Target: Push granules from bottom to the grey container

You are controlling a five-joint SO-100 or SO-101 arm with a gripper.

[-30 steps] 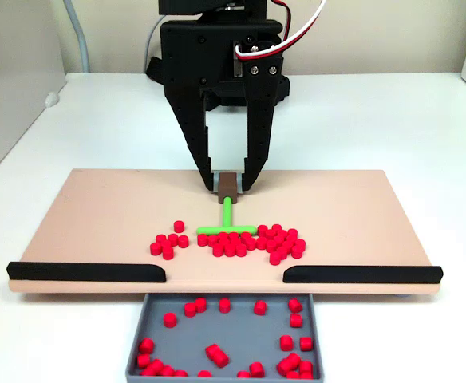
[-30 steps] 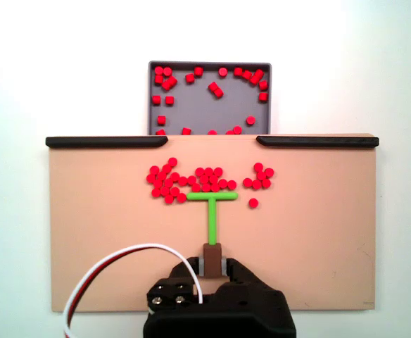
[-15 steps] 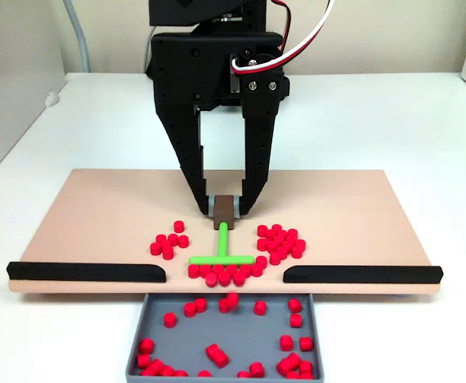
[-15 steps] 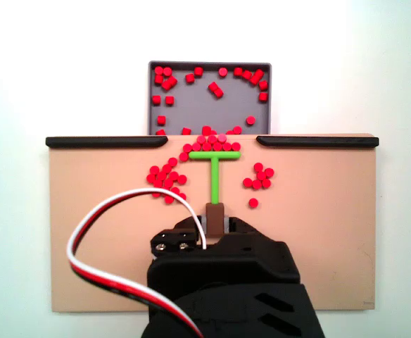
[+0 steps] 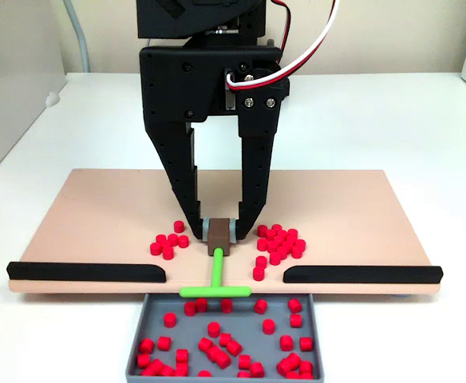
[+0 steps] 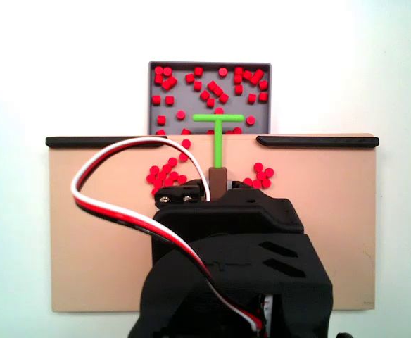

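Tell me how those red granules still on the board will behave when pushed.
The granules look light and loose, but they would probably mostly move together, not scatter. Being short cylinders, some may roll or tumble sideways. The T-shaped pusher seems wider than each cluster, likely leaving few stragglers.

The arm is built of matte black plastic throughout. The gripper point(image 5: 219, 231) is formed by two long, tapering black fingers point(image 5: 175, 179) set under a broad, blocky housing. Silver screws point(image 5: 251, 101) are seen on the housing just above the right finger in a fixed view. A bundled red, white and black cable point(image 6: 114, 204) is looped out from the housing's side.
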